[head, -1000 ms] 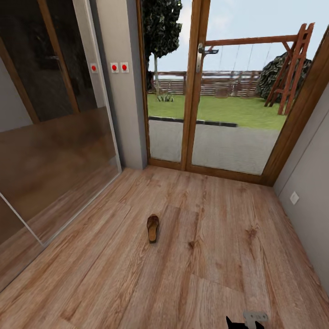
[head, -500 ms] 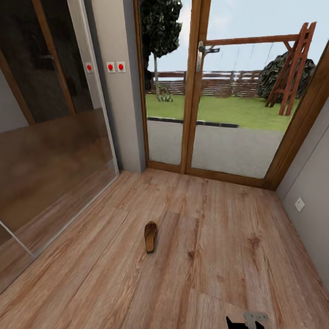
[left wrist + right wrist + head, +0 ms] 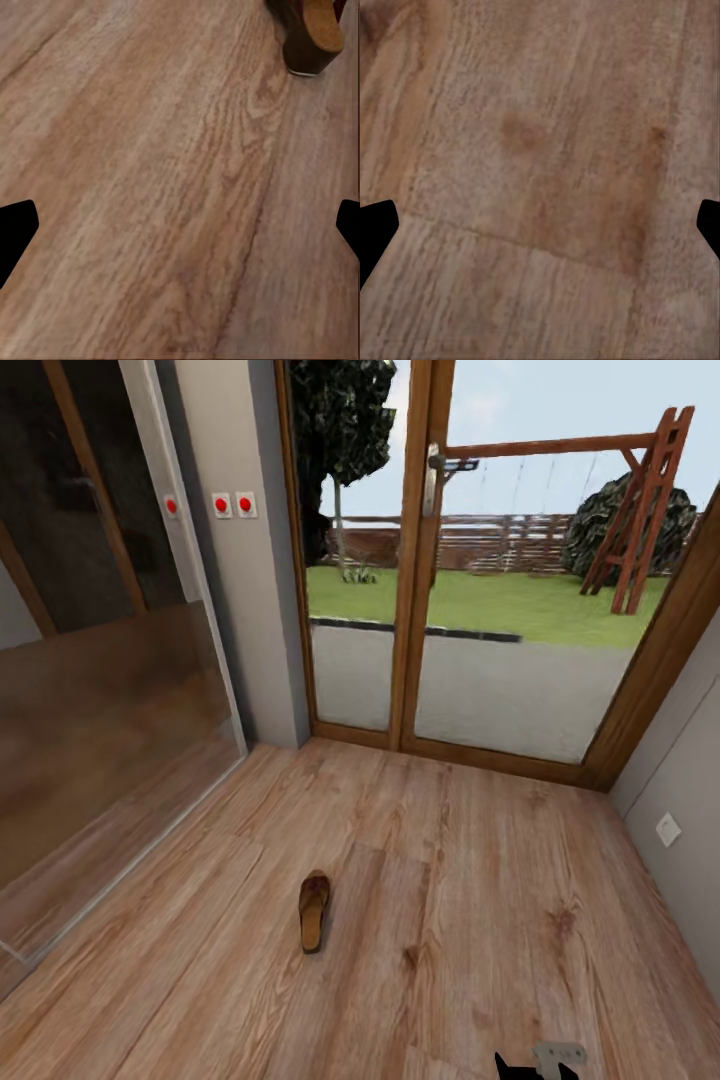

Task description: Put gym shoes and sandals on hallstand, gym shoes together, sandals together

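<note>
One brown sandal with a tan insole lies flat on the corridor floor, left of the middle of the head view and some way ahead of me. The end of a brown sandal shows at the edge of the left wrist view, well away from my left gripper. That gripper is open over bare planks. My right gripper is open too, with only wood floor between its black fingertips. A bit of my right arm shows at the head view's bottom edge. The gym shoes and the hallstand are out of view.
A mirrored sliding-door wardrobe runs along the left. Straight ahead stands a wood-framed glass door to the garden. A grey wall with a socket closes the right side. Wood floor stretches between them.
The whole head view has shifted: the camera moved forward and turned a little, so the sandal now sits lower and further left in the picture. The sandal itself has not moved.
</note>
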Robot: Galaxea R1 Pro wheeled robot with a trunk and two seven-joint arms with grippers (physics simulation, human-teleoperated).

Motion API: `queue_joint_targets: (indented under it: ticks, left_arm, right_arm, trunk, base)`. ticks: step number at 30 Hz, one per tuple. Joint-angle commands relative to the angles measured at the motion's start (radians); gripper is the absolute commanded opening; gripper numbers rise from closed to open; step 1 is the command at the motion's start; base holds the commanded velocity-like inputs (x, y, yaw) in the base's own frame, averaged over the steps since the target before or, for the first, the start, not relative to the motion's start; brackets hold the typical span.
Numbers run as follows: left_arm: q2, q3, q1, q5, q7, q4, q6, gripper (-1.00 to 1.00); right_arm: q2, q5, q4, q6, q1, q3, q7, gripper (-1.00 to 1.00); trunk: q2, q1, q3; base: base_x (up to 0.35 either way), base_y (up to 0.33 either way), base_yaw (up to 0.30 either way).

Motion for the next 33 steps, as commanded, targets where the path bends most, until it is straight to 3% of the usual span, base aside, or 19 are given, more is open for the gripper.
queue_joint_targets:
  ticks: [1, 10, 20, 27, 32, 33]
  left_arm:
    - [0.000, 0.003, -0.001, 0.005, -0.010, 0.001, 0.001, 1.00]
    - [0.003, 0.005, -0.001, 0.005, -0.009, -0.001, 0.000, 1.00]
    - [0.015, 0.005, -0.012, 0.000, -0.007, -0.005, 0.011, 1.00]
    - [0.005, 0.001, -0.067, -0.056, 0.031, -0.004, 0.016, 1.00]
    - [-0.022, 0.001, -0.124, -0.140, 0.126, -0.004, 0.017, 1.00]
    - [-0.036, 0.000, -0.147, -0.171, 0.161, -0.004, 0.017, 1.00]
  right_arm:
    - [0.000, -0.011, 0.001, -0.003, -0.001, 0.008, 0.005, 1.00]
    - [0.003, -0.010, -0.003, -0.003, -0.001, 0.009, 0.005, 1.00]
    - [0.006, -0.008, -0.004, -0.002, -0.001, 0.013, 0.007, 1.00]
    - [0.010, -0.008, -0.045, -0.002, -0.001, 0.028, 0.007, 1.00]
    - [0.010, -0.007, -0.151, 0.001, -0.001, 0.031, 0.006, 1.00]
    - [0.010, -0.007, -0.183, 0.002, -0.001, 0.032, 0.007, 1.00]
  trunk:
    - [0.000, 0.000, -0.001]
    - [0.000, 0.000, -0.001]
    - [0.000, 0.000, -0.001]
    - [0.000, 0.000, -0.001]
    - [0.000, 0.000, -0.001]
    - [0.000, 0.000, -0.001]
  base:
    - [0.272, -0.071, -0.135]
    - [0.126, -0.022, -0.229]
    - [0.003, 0.000, -0.037]
    - [0.000, 0.000, -0.001]
    - [0.000, 0.000, 0.000]
    - [0.000, 0.000, 0.000]
